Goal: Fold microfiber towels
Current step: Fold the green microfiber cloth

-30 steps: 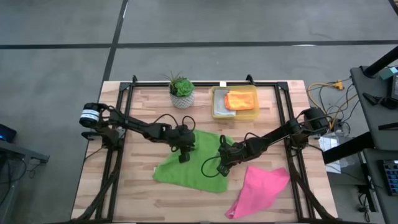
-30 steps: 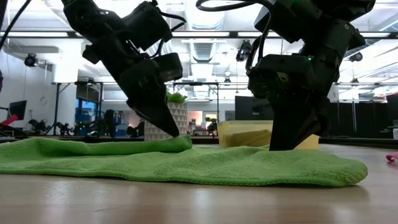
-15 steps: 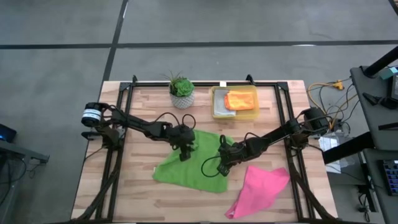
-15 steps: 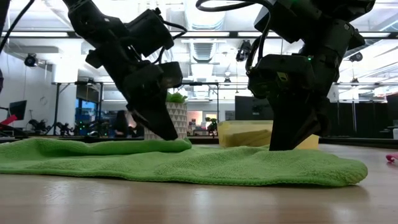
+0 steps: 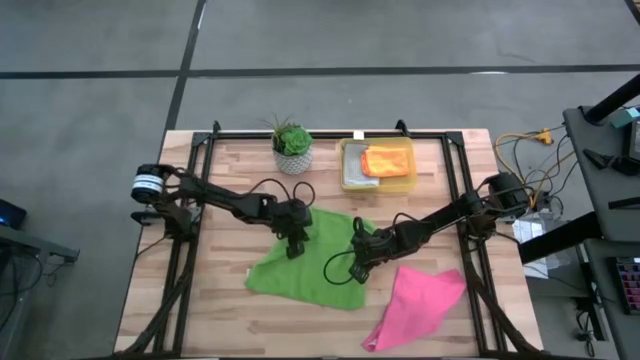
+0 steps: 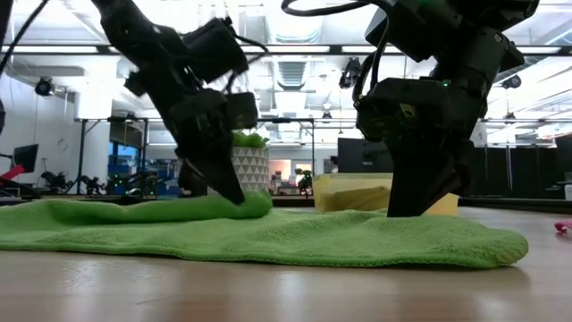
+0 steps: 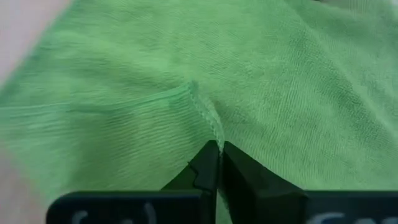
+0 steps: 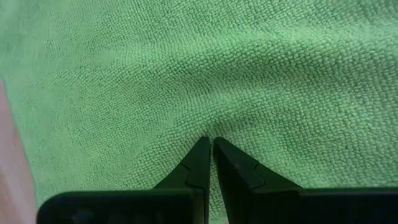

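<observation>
Left end effector (image 5: 294, 246) pinched shut on a raised fold of the green towel (image 5: 300, 275), right end effector (image 5: 360, 270) closed, tips pressed into the same towel's right part on the table (image 5: 230, 310)

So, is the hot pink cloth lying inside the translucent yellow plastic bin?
No, the hot pink cloth lies on the wooden table, apart from the translucent yellow plastic bin.
</observation>
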Robot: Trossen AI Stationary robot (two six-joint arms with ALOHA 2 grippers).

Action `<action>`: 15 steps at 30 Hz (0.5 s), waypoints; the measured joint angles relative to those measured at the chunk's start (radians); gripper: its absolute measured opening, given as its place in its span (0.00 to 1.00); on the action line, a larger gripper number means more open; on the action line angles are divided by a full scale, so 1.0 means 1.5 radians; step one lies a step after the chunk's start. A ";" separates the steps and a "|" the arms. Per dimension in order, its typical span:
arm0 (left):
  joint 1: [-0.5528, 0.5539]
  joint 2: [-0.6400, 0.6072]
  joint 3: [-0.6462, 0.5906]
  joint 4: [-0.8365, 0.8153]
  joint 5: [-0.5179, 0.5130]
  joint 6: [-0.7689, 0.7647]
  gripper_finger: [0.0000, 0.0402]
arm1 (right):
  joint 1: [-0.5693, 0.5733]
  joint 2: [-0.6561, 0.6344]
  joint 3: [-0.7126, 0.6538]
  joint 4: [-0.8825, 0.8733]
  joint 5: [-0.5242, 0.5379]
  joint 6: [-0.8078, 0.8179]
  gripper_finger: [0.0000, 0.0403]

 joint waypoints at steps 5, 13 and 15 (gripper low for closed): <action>0.001 -0.083 -0.004 -0.140 -0.105 0.020 0.00 | 0.000 0.000 0.000 -0.004 -0.033 -0.042 0.06; 0.002 -0.183 -0.074 -0.304 -0.338 0.016 0.00 | 0.000 -0.001 0.001 -0.040 -0.043 -0.070 0.06; 0.002 -0.185 -0.097 -0.307 -0.375 -0.007 0.00 | 0.000 -0.001 0.000 -0.040 -0.042 -0.072 0.06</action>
